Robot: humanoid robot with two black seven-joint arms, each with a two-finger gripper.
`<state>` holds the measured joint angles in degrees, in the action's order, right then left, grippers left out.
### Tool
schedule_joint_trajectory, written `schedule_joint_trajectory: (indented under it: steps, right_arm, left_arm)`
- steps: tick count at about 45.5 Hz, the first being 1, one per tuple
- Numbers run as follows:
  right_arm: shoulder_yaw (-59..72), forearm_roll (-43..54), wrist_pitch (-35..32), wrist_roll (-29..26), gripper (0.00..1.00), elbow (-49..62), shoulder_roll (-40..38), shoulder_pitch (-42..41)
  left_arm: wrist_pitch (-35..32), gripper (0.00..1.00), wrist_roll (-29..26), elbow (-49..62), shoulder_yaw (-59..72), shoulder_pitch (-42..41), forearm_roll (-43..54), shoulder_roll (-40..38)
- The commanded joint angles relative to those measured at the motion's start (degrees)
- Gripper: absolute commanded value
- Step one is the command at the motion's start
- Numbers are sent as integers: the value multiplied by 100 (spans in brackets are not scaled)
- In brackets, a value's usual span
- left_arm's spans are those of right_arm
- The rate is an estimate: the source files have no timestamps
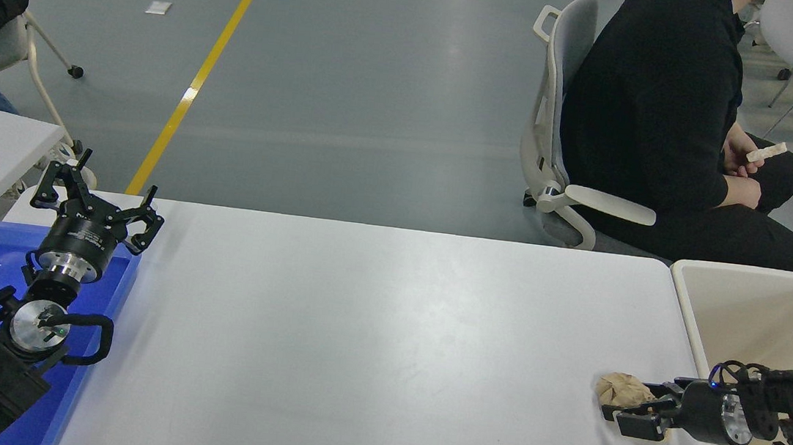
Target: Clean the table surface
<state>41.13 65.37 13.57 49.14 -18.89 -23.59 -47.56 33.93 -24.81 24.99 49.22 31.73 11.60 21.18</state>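
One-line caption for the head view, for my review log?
Right claw closing around a crumpled paper wad on the white table, beside the beige bin; left arm parked.

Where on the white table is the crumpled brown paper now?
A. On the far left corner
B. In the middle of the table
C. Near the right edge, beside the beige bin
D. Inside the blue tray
C: the crumpled brown paper lies on the table near its right edge, next to the beige bin, at the right hand.

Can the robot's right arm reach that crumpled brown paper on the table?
Probably yes: the right gripper is already at the crumpled brown paper, its fingers around the near side, with nothing between them.
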Motion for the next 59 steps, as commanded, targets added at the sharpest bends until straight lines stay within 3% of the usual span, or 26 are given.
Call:
schedule_joint_trajectory:
  steps: [1, 3, 11, 25, 39, 51, 59]
  right_arm:
    - [27, -33, 32, 8, 9, 183, 39, 45]
    - [18, -33, 32, 8, 0, 245, 48, 45]
    - [-44, -164, 32, 61, 0, 316, 22, -61]
    - [-289, -1570, 32, 86, 0, 210, 4, -763]
    - [-1704, -2002, -65, 86, 0, -554, -40, -1546]
    - [-3813, -2010, -952, 86, 0, -414, -137, -1897]
    - [-4297, -2019, -1110, 70, 0, -177, -233, -1898]
  left_arm:
    - [-1, 100, 2, -3, 0, 0, 0, 0]
    - [-1, 100, -6, -3, 0, 0, 0, 0]
    - [-1, 100, 2, -3, 0, 0, 0, 0]
    - [-1, 100, -6, 5, 0, 0, 0, 0]
    - [-1, 100, 2, -3, 0, 0, 0, 0]
    - [-1, 100, 2, -3, 0, 0, 0, 0]
    - [-1, 100, -6, 6, 0, 0, 0, 0]
